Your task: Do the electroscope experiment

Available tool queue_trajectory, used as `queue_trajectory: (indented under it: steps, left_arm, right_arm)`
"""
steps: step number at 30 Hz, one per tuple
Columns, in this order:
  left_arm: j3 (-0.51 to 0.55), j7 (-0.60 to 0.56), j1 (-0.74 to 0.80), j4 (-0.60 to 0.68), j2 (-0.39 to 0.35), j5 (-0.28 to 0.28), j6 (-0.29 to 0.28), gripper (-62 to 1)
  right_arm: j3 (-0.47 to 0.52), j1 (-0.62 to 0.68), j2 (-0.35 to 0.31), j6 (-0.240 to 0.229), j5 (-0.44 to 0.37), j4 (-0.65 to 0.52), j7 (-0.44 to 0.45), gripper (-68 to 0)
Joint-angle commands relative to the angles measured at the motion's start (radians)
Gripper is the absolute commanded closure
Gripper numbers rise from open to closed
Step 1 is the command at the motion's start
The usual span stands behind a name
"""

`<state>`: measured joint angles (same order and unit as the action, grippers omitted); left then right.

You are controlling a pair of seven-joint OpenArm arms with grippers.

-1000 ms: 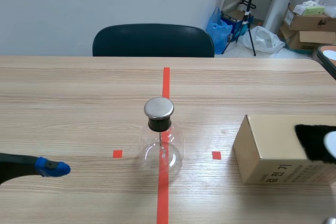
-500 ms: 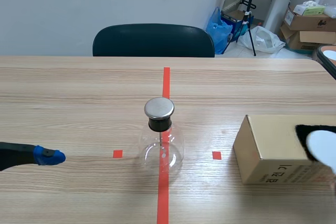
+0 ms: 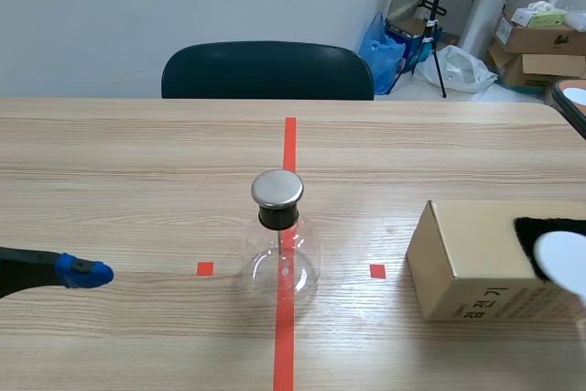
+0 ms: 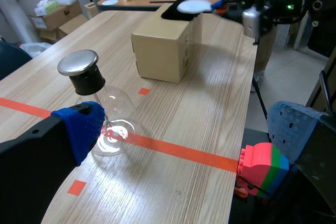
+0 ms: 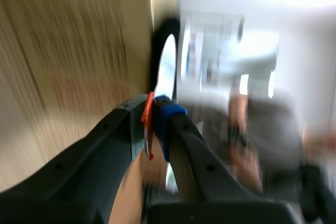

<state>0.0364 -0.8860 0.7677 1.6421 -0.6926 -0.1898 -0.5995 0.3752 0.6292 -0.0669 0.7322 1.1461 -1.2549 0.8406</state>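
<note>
White-disc paddle [image 5: 167, 72], long axis straight ahead, pinched in right end effector [image 5: 153, 120]; left end effector [image 4: 187, 129] wide open.

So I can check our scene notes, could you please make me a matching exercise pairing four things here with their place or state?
Things:
1. glass flask
2. cardboard box
3. white disc
4. left claw

Places or states:
A. open, holding nothing
B. standing on the red tape line
C. has a black cloth on top
D. gripped by the right claw

Pairs: 1-B, 2-C, 3-D, 4-A
</note>
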Motion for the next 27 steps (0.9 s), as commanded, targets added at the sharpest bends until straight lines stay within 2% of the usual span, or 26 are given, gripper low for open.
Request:
queue_trajectory:
  steps: [1,3,4,5,8,9,12,13,14,16,17,18,19,21,22,23,26,27]
  left_arm:
    - [0.005,-0.014,0.008,0.015,-0.004,0.029,0.002,-62.3]
    - [0.005,-0.014,0.008,0.015,-0.010,0.031,0.006,-62.3]
    - [0.005,-0.014,0.008,0.015,-0.012,0.033,0.005,-62.3]
    - [0.005,-0.014,0.008,0.015,-0.013,0.033,0.005,-62.3]
    - [0.005,-0.014,0.008,0.015,-0.012,0.033,0.005,-62.3]
    - [0.005,-0.014,0.008,0.015,-0.012,0.033,0.005,-62.3]
    - [0.005,-0.014,0.008,0.015,-0.021,0.033,0.005,-62.3]
    - [0.005,-0.014,0.008,0.015,-0.024,0.033,0.005,-62.3]
    - [0.005,-0.013,0.008,0.015,-0.026,0.033,0.005,-62.3]
    - [0.005,-0.011,0.008,0.015,-0.026,0.033,0.005,-62.3]
    - [0.005,-0.011,0.008,0.015,-0.026,0.033,0.005,-62.3]
    - [0.005,-0.011,0.008,0.015,-0.026,0.033,0.005,-62.3]
    - [0.005,-0.011,0.008,0.015,-0.026,0.033,0.005,-62.3]
    - [0.005,-0.010,0.008,0.015,-0.026,0.033,0.005,-62.3]
    - [0.005,-0.010,0.008,0.015,-0.026,0.033,0.005,-62.3]
    - [0.005,-0.010,0.008,0.015,-0.026,0.033,0.005,-62.3]
    - [0.005,-0.011,0.008,0.015,-0.026,0.033,0.005,-62.3]
    - [0.005,-0.011,0.008,0.015,-0.026,0.033,0.005,-62.3]
  right_arm:
    - [-0.007,0.003,0.004,0.051,-0.023,-0.004,-0.079,-1.3]
    - [-0.003,0.008,0.009,0.051,-0.021,-0.004,-0.264,-1.3]
    - [-0.002,0.008,0.008,0.051,-0.012,-0.004,-0.320,-1.3]
    - [-0.002,0.008,0.005,0.051,-0.001,-0.003,-0.310,-1.3]
    - [-0.004,-0.004,-0.005,0.051,0.006,-0.003,-0.085,-1.3]
    - [-0.004,-0.006,-0.005,0.051,0.004,-0.003,-0.079,-1.3]
    - [-0.003,0.000,-0.005,0.051,-0.001,-0.002,-0.299,-1.3]
    - [-0.003,0.000,-0.006,0.051,0.000,0.001,-0.322,-1.3]
    - [-0.003,0.000,-0.011,0.051,0.009,0.003,-0.288,-1.3]
    - [-0.003,-0.005,-0.013,0.051,0.013,0.003,-0.119,-1.3]
    - [-0.003,-0.010,-0.011,0.051,0.013,0.003,-0.063,-1.3]
    - [-0.003,-0.011,-0.007,0.051,0.010,0.003,-0.062,-1.3]
    - [-0.003,-0.010,-0.004,0.051,-0.002,0.003,-0.118,-1.3]
    - [-0.002,-0.008,-0.002,0.051,-0.003,0.003,-0.314,-1.3]
    - [-0.002,-0.008,-0.003,0.051,0.003,0.005,-0.362,-1.3]
    - [-0.003,-0.009,-0.006,0.051,0.008,0.006,-0.342,-1.3]
    - [-0.003,-0.014,-0.010,0.051,0.009,0.006,-0.072,-1.3]
    - [-0.003,-0.014,-0.010,0.051,0.002,0.006,-0.043,-1.3]
